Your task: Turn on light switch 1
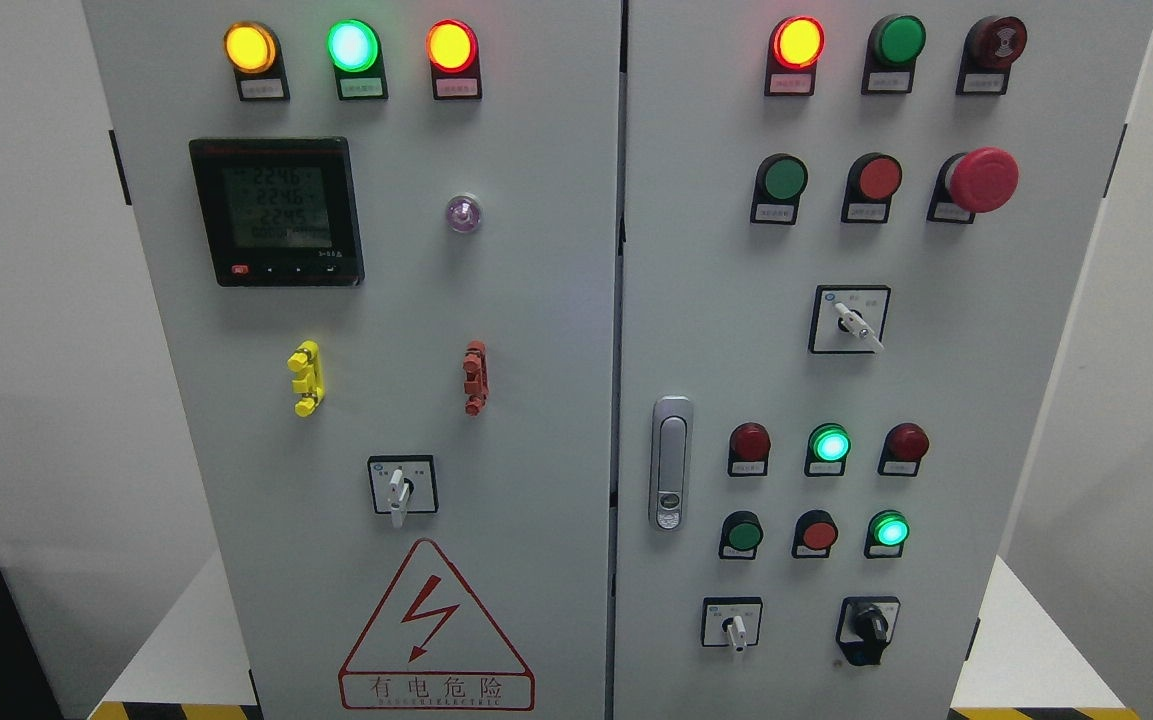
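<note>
I am seeing neither hand in the head view, so I cannot tell whether either one is open or closed, nor how the arms are posed. I am facing a grey control cabinet carrying several rotary selector switches: one on the left door, one upper right, one white-handled at lower right, and a black knob beside it. The labels are too small to read, so I cannot tell which is light switch 1. I am advising confirmation of the target first, then a square approach, pinching the handle and rotating about its axis without brushing neighbouring buttons.
</note>
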Robot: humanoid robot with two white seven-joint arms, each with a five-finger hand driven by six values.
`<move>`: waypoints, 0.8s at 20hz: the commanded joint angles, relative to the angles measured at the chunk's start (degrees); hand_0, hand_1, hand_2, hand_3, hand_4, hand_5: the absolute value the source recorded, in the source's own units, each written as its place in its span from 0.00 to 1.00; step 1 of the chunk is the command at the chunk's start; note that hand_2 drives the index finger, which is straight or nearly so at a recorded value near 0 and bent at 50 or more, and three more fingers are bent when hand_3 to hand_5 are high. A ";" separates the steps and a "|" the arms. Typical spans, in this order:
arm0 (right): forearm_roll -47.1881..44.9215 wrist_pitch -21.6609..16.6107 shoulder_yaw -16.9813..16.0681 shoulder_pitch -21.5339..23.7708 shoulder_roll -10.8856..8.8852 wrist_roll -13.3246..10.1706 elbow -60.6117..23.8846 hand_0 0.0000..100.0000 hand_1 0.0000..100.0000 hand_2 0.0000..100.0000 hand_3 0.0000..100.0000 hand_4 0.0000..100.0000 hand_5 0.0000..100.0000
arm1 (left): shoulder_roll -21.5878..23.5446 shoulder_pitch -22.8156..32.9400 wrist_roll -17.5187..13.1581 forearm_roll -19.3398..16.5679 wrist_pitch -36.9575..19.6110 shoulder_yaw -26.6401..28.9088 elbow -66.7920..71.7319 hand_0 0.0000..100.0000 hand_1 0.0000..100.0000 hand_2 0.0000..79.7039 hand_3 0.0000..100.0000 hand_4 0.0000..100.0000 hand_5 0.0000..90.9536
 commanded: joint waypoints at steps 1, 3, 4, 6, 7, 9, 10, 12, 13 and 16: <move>0.00 -0.05 0.00 0.00 0.00 -0.04 -0.08 0.05 0.00 0.00 0.00 0.00 0.00 | 0.45 1.35 0.08 -2.67 -0.08 0.47 -14.96 0.19 0.00 0.00 0.00 0.07 0.00; 0.00 -0.05 0.00 0.00 0.00 0.04 0.00 0.05 0.00 0.00 0.00 0.00 0.00 | 0.72 2.13 0.08 -5.30 -0.26 0.65 -20.57 0.19 0.00 0.00 0.02 0.11 0.00; 0.00 -0.05 0.00 0.00 0.00 -0.04 0.00 0.05 0.00 0.00 0.00 0.00 0.00 | 0.89 2.57 -0.01 -6.10 -0.87 1.43 -23.56 0.20 0.00 0.00 0.06 0.17 0.00; 0.00 -0.05 0.00 0.00 0.00 -0.04 0.00 0.05 0.00 0.00 0.00 0.00 0.00 | 1.16 3.37 -0.09 -6.54 -4.54 2.05 -30.07 0.20 0.00 0.00 0.14 0.25 0.00; -0.08 -0.05 0.00 0.00 0.00 0.04 0.00 0.05 0.00 0.00 0.00 0.00 0.00 | 1.33 3.63 -0.10 -6.54 -6.74 2.14 -32.79 0.21 0.00 0.02 0.19 0.29 0.00; 0.00 -0.05 0.00 0.00 0.00 0.04 0.00 0.05 0.00 0.00 0.00 0.00 0.00 | 1.60 4.42 -0.36 -6.46 -9.91 2.67 -39.82 0.21 0.00 0.08 0.23 0.33 0.00; 0.00 -0.05 0.00 0.00 0.00 -0.04 0.00 0.05 0.00 0.00 0.00 0.00 0.00 | 1.86 4.77 -0.62 -6.37 -11.06 3.63 -43.16 0.21 0.00 0.12 0.24 0.35 0.00; 0.00 -0.05 0.00 0.00 0.00 0.04 0.00 0.05 0.00 0.00 0.00 0.00 0.00 | 1.95 5.12 -1.15 -6.11 -14.56 4.25 -47.92 0.21 0.04 0.23 0.37 0.52 0.14; 0.00 -0.05 0.00 0.00 0.00 0.04 0.00 0.05 0.00 0.00 0.00 0.00 0.00 | 2.04 5.13 -1.15 -6.10 -17.45 4.25 -49.07 0.22 0.10 0.28 0.44 0.59 0.22; -0.08 -0.05 0.00 0.00 0.00 0.04 0.00 0.05 0.00 0.00 0.00 0.00 0.00 | 2.30 5.21 -0.62 -6.10 -23.45 4.43 -53.72 0.22 0.23 0.38 0.57 0.74 0.49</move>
